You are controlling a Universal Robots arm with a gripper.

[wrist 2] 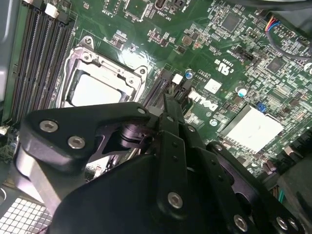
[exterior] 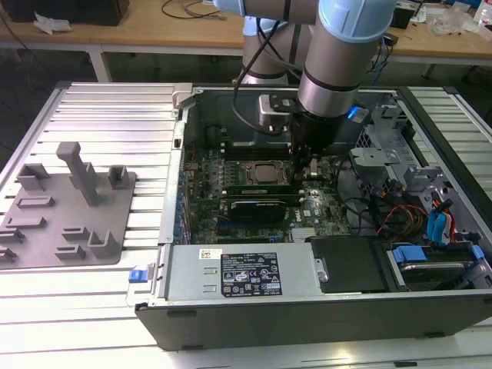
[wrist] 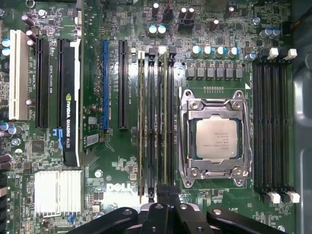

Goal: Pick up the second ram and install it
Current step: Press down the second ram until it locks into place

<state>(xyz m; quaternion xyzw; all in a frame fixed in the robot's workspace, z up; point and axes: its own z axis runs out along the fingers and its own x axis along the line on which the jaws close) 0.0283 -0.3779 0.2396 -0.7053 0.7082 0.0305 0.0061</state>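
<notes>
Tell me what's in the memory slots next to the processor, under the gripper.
In the first wrist view, two memory sticks stand edge-up in the slots beside the processor. The gripper sits at their near end and covers the latches there, so seating cannot be confirmed.

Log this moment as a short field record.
gripper: low over the motherboard, at the end of the memory slots beside the CPU socket
second ram: appears seated in a slot, one end under the gripper
neighbouring stick: in a nearby slot
grey fixture tray: outside the case, exterior view's left
</notes>
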